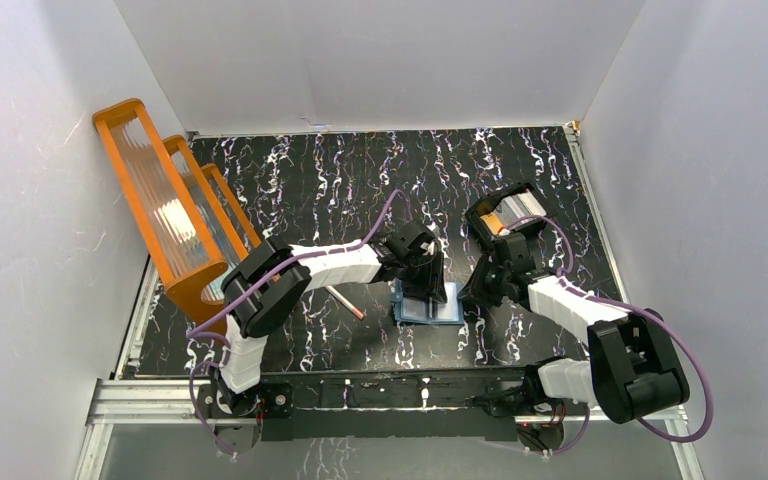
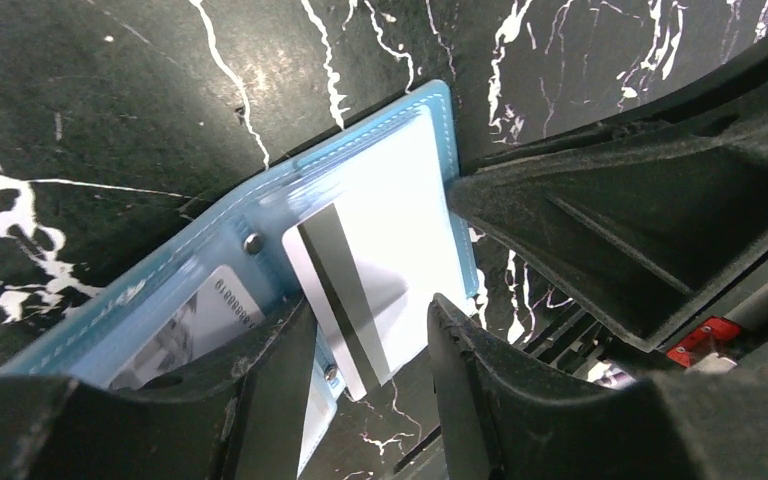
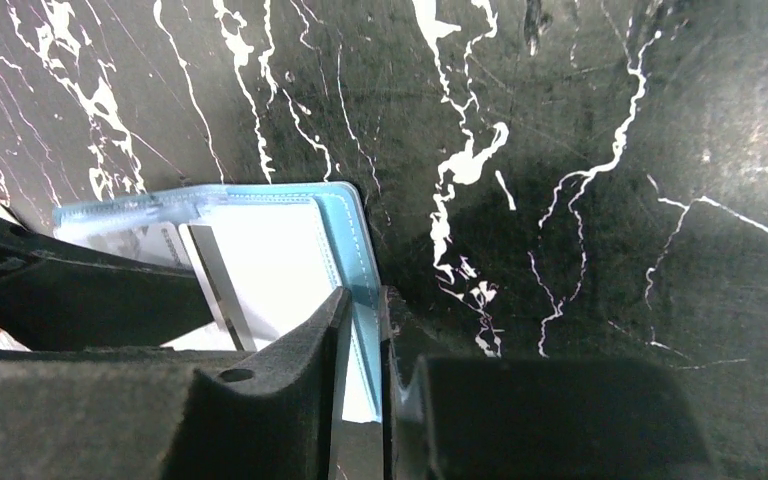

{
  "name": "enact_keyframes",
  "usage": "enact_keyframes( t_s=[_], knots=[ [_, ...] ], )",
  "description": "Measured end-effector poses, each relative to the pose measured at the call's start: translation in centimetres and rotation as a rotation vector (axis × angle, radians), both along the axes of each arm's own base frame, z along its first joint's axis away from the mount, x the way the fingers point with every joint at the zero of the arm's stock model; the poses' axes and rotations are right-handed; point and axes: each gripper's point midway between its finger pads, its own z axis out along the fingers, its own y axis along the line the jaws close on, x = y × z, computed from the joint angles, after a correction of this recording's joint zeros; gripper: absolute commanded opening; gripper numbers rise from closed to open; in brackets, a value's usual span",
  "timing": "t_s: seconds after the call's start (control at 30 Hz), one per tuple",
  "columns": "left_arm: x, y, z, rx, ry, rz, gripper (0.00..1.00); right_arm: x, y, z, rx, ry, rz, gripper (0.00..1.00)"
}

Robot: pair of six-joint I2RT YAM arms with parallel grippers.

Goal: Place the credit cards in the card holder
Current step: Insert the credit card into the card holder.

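Observation:
The teal card holder (image 1: 430, 312) lies open on the table, lighter blue inside up. A white card with a dark stripe (image 2: 355, 290) sits partly in its right pocket, its near end sticking out. My left gripper (image 2: 370, 360) is open, with one finger on each side of that card and neither touching it. A second, printed card (image 2: 210, 315) sits in the left pocket. My right gripper (image 3: 365, 330) is shut on the holder's right edge (image 3: 345, 215). In the top view the left gripper (image 1: 425, 285) is over the holder and the right gripper (image 1: 478, 290) is at its right side.
A black tray (image 1: 480, 215) behind the right gripper holds orange (image 1: 497, 225) and silver cards (image 1: 522, 207). A thin pink stick (image 1: 345, 302) lies left of the holder. A big orange ribbed rack (image 1: 175, 215) stands at the far left. White walls enclose the table.

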Motion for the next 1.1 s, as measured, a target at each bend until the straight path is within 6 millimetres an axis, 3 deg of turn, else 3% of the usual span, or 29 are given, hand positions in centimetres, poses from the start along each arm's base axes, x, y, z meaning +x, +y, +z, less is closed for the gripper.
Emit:
enact_keyframes(
  t_s=[0.33, 0.67, 1.1],
  knots=[
    [0.1, -0.8, 0.1, -0.027, 0.016, 0.000, 0.43, 0.5, 0.1, 0.0, 0.015, -0.025, -0.010, 0.24],
    [0.6, -0.5, 0.1, -0.003, -0.006, 0.012, 0.46, -0.1, -0.2, 0.6, -0.002, -0.019, 0.002, 0.34],
    [2.6, 4.5, 3.3, 0.016, -0.041, 0.100, 0.46, 0.3, 1.1, 5.2, 0.094, -0.106, 0.020, 0.36]
  ],
)
